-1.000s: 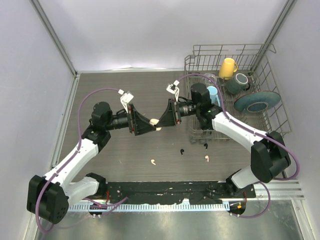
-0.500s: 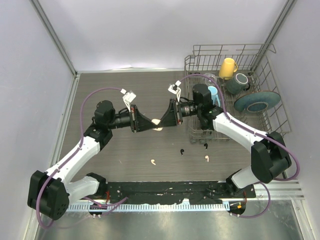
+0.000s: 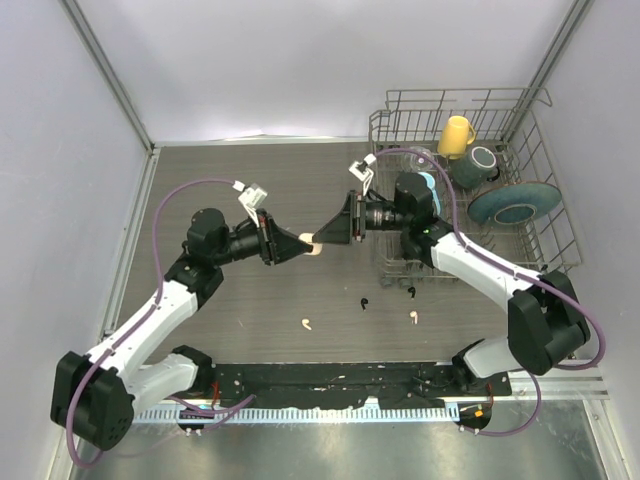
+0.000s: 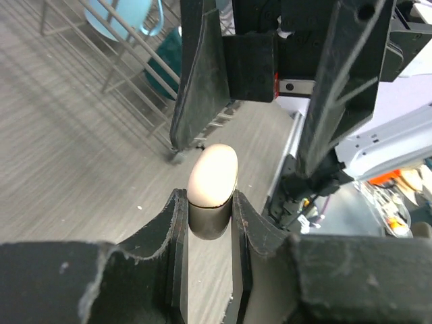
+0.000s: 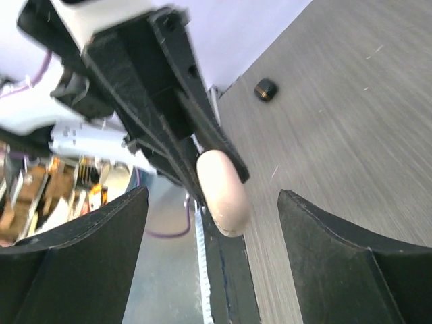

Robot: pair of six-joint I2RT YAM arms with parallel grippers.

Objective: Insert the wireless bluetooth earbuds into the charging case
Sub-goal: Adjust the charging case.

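Cream-white, egg-shaped plastic charging case (image 4: 212, 177) sits pinched in my left hand (image 3: 303, 246), held above the grey wood-grain desk (image 3: 215, 190) near its middle. On the left wrist feed the two black fingers (image 4: 177, 223) press against the lower half of the case from either side, and its rounded end sticks out past their tips.

My right hand (image 3: 326, 238) faces the left one nose to nose, its fingers spread wide. On the right wrist feed the case lies centred in the gap between them, just at the mouth of the hand. Whether either right finger touches the case I cannot tell (the overhead view puts the tips right beside it).

All four tiny stemmed plastic earbuds lie on the desk, nearer to me than both hands and well apart from the case. One cream-white earbud (image 3: 306, 324) lies almost straight below the case in the overhead view. A black earbud (image 3: 364, 303) is to its right, then a second black earbud (image 3: 411, 291) just beside the front edge of the grey wire dish rack (image 3: 540, 118), with the other cream-white earbud (image 3: 413, 317) just in front of it.

The rack holds a yellow mug (image 3: 456, 135) and some blue-green crockery.
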